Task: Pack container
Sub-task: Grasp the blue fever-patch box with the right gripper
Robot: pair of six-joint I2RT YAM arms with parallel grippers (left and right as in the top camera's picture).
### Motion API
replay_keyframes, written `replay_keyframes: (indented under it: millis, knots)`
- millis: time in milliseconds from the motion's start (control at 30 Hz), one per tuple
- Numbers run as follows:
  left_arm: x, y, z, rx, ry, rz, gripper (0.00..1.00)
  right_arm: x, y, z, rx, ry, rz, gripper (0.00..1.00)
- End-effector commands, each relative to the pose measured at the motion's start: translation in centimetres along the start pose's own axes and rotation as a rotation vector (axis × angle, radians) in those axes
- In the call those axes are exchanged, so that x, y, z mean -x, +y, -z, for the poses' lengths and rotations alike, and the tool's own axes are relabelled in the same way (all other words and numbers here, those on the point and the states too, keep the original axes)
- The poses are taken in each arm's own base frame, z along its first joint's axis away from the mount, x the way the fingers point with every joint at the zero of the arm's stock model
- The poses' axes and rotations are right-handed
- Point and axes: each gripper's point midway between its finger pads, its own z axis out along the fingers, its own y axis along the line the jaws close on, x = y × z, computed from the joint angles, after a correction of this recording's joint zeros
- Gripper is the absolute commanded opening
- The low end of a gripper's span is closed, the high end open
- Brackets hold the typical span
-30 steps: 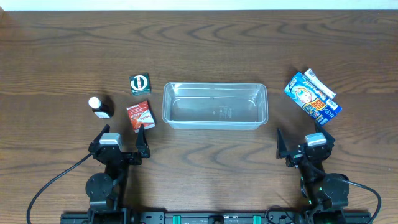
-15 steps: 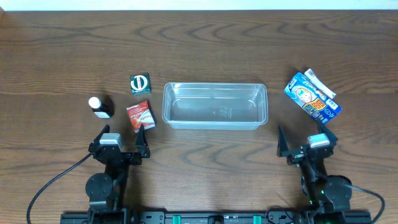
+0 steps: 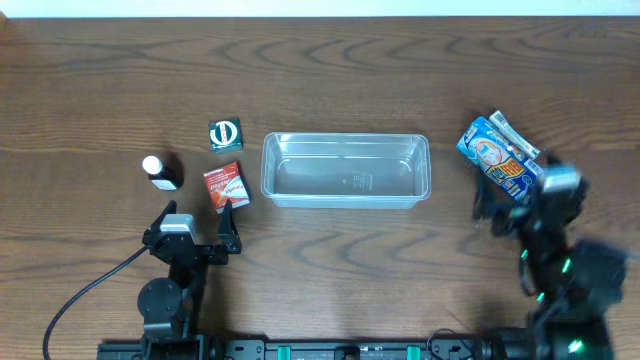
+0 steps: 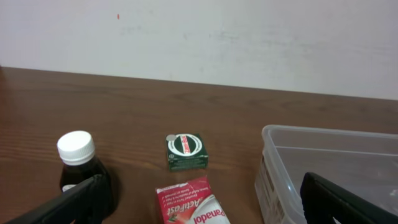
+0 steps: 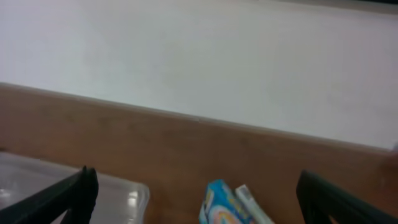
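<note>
Overhead, showing the container [image 3: 345,170] sitting empty at mid-table, long axis running left to right, forward of both arms and between them. Showing the left gripper [image 3: 196,228] hanging with jaws spread wide, gripping nothing, tips just short of a red packet [image 3: 226,187]; placing the container's left end forward and to the right of it. Also showing a green box [image 3: 226,135] and a white-capped bottle [image 3: 160,172] left of the container, apart from it. Showing the right gripper [image 3: 500,213] blurred, close beside a blue packet [image 3: 503,160] with a white tube [image 3: 512,133] lying along its far edge; placing the container's right end to the left of this gripper. Judging the right arm nearer the blue packet, the left arm nearer the red one. Reading no lettering at this height.

At the left wrist, looking out between wide-set jaws with nothing clamped. Reading "ActiFast" above "Panadol" on the red packet, lower line being cut by the frame. Finding a round emblem on the green box, wording too small. Seeing the container's corner at right.

At the right wrist, looking past spread, empty jaws. Seeing the blue packet ahead, slightly right, container corner at lower left; print blurring beyond reading.
</note>
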Motion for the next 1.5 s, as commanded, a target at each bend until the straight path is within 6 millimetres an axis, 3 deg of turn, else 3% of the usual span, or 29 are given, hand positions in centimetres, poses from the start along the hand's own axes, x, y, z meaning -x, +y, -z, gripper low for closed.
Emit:
replay_keyframes:
  millis: [0, 167, 367, 600, 767, 1033, 1200, 1467]
  knots:
    - [-1.6, 0.0, -0.1, -0.009, 0.048, -0.004, 0.98, 2.3, -1.6, -3.0, -0.01, 0.138, -0.037, 0.99]
    - [-1.6, 0.0, -0.1, -0.009, 0.048, -0.004, 0.98, 1.3, -3.3, -7.4, -0.013, 0.399, -0.093, 0.99]
    - [-1.6, 0.0, -0.1, -0.009, 0.048, -0.004, 0.98, -3.3, -4.8, -10.7, -0.049, 0.599, -0.066, 0.99]
    - [-1.6, 0.0, -0.1, -0.009, 0.048, -0.004, 0.98, -8.9, -6.3, -12.6, -0.046, 0.769, 0.109, 0.99]
    - [-1.6, 0.0, -0.1, -0.009, 0.048, -0.004, 0.98, -12.2, -7.4, -14.1, -0.059, 0.844, 0.139, 0.99]
    - [-1.6, 0.0, -0.1, -0.009, 0.048, -0.004, 0.98, -16.6, -9.2, -14.0, -0.088, 0.969, 0.104, 0.96]
    - [-1.6, 0.0, -0.1, -0.009, 0.048, -0.004, 0.98, -18.5, -9.3, -13.3, -0.078, 1.036, 0.076, 0.84]
    - [-1.6, 0.0, -0.1, -0.009, 0.048, -0.004, 0.98, -19.2, -9.0, -12.8, -0.069, 1.072, 0.063, 0.37]
